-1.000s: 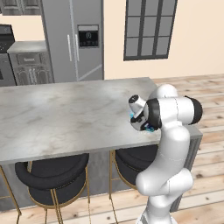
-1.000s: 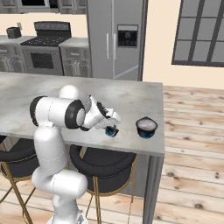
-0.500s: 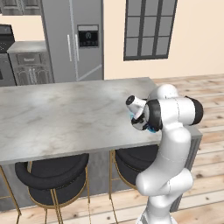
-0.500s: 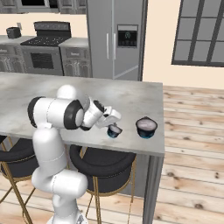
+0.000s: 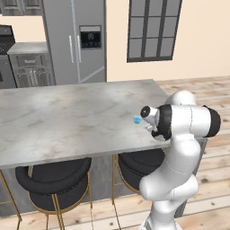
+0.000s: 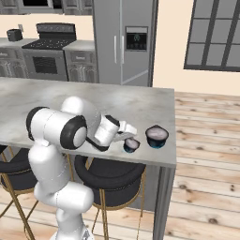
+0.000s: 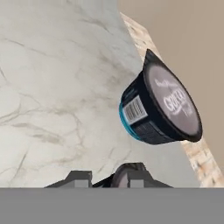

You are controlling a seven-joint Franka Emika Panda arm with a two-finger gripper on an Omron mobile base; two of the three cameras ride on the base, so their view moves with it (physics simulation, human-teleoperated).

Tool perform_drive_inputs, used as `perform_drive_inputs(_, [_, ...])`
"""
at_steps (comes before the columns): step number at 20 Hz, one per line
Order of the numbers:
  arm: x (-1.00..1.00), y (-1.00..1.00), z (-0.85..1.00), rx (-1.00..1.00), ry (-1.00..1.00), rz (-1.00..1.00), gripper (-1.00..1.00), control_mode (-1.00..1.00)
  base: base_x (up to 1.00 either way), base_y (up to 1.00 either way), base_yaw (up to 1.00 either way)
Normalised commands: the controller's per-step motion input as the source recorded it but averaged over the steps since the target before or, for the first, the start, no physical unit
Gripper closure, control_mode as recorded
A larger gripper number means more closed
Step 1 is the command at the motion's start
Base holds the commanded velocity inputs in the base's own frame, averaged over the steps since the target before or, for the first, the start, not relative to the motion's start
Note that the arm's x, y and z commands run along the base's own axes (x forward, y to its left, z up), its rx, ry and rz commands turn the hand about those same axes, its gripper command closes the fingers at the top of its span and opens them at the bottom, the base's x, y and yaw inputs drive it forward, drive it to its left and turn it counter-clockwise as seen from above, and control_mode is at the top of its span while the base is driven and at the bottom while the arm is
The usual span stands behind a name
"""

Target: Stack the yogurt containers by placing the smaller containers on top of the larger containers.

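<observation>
Yogurt containers, three, on a grey-veined marble-look counter (image 6: 56, 101) with a matte, flat top.

Larger container (image 7: 162, 105): squat round cup, near-black wall flaring to a wide rim, pale grey foil top, teal band at the base. White barcode label on the side; lid lettering blurred, not legible. In the hand view it lies just ahead of the gripper, to the right; in the right base view (image 6: 156, 136) it stands upright near the counter's edge, just beyond the gripper, apart from it.

Smaller container (image 6: 131, 145): narrower round cup, near-black wall with a teal base, pale top, at the tips of the gripper (image 6: 128, 139); a speck of the third cup's blue shows in the left base view (image 5: 137, 119). Whether it touches the counter cannot be told.

Gripper: dark fingers close around the small cup; actual clamping cannot be confirmed.
</observation>
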Motion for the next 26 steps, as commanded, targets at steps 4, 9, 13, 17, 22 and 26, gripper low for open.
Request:
perform_drive_inputs(4, [-0.02,-0.02,0.53,-0.05,-0.12,0.0,1.0,-1.0,0.0,0.0,0.0])
perform_drive_inputs(9, [0.0,0.0,0.68,-0.06,-0.07,0.0,1.0,-1.0,0.0,0.0,0.0])
perform_drive_inputs(13, [0.0,0.0,0.62,-0.08,0.0,0.0,1.0,-1.0,0.0,0.0,0.0])
perform_drive_inputs(17, [0.0,0.0,0.57,-0.1,0.0,0.0,1.0,-1.0,0.0,0.0,0.0])
perform_drive_inputs(22, [0.02,0.0,0.4,-0.11,0.0,0.0,1.0,-1.0,0.0,0.0,0.0])
perform_drive_inputs(26, [0.1,0.0,0.06,-0.11,0.0,0.01,1.0,-1.0,0.0,0.0,0.0])
